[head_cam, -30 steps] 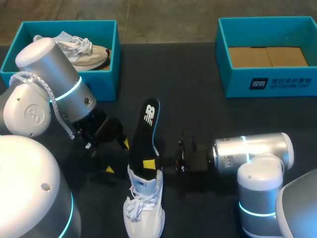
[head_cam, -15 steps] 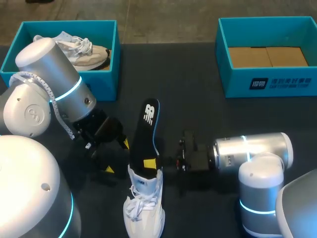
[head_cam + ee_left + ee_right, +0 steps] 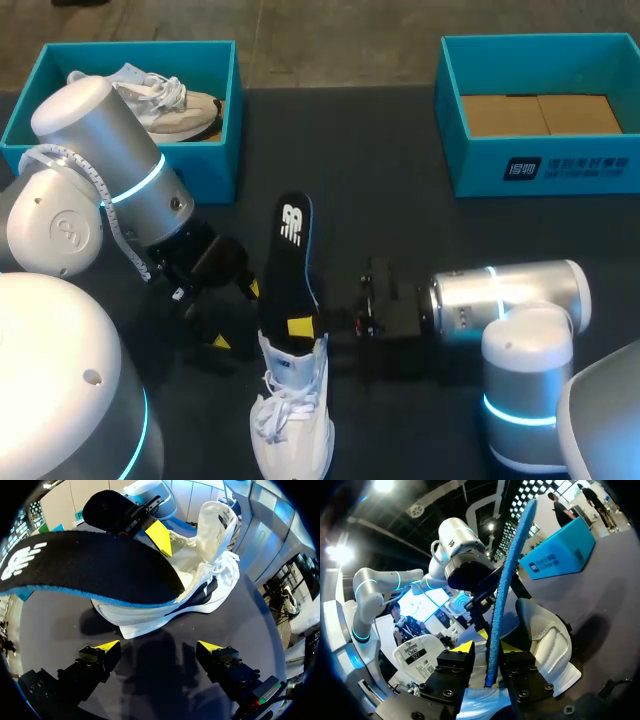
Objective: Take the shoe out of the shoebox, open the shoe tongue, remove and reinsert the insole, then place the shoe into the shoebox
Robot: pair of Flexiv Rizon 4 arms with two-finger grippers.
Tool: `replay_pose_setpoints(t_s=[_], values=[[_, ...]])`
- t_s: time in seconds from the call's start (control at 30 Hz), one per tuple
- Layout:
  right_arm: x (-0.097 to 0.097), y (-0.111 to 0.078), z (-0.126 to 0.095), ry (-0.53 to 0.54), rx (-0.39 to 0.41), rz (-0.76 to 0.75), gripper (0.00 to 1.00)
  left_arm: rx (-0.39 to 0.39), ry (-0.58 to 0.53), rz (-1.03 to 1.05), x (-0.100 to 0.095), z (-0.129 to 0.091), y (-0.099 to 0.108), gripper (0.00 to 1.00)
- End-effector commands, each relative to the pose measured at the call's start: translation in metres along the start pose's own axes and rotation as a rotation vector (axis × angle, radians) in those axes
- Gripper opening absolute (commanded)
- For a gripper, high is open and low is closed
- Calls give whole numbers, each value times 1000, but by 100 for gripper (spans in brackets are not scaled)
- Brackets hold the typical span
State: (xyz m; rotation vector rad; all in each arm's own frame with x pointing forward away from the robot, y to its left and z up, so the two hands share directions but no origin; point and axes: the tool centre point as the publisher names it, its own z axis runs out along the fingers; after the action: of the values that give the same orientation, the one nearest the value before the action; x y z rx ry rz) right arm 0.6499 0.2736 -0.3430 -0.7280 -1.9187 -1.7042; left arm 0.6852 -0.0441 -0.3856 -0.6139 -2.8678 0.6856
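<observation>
Your right gripper (image 3: 489,650) is clamped on the insole (image 3: 291,262), which rises from the opening of the shoe (image 3: 290,425) at mid-table. Your left gripper (image 3: 157,647) sits just beside the shoe, jaws apart.

The dark table (image 3: 380,210) holds a white shoe (image 3: 290,425), left shoebox (image 3: 212,172) and right shoebox (image 3: 480,172).

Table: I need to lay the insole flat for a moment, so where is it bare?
Bare table lies between the left shoebox and the right shoebox, and between the right shoebox and the right arm. Crowded: around the white shoe, where the insole, left arm and right arm meet.
</observation>
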Motion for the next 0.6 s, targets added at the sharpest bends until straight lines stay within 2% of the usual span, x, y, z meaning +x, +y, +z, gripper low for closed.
replay_pose_setpoints(t_s=[0.03,0.3,0.6], values=[[-2,1,2,1,-2,-4,31,-1,-2,1,1,-1,0,100],[2,4,2,3,-2,-25,30,-1,-2,1,1,-1,0,100],[9,8,5,5,3,-59,34,-1,-2,1,1,-1,0,100]])
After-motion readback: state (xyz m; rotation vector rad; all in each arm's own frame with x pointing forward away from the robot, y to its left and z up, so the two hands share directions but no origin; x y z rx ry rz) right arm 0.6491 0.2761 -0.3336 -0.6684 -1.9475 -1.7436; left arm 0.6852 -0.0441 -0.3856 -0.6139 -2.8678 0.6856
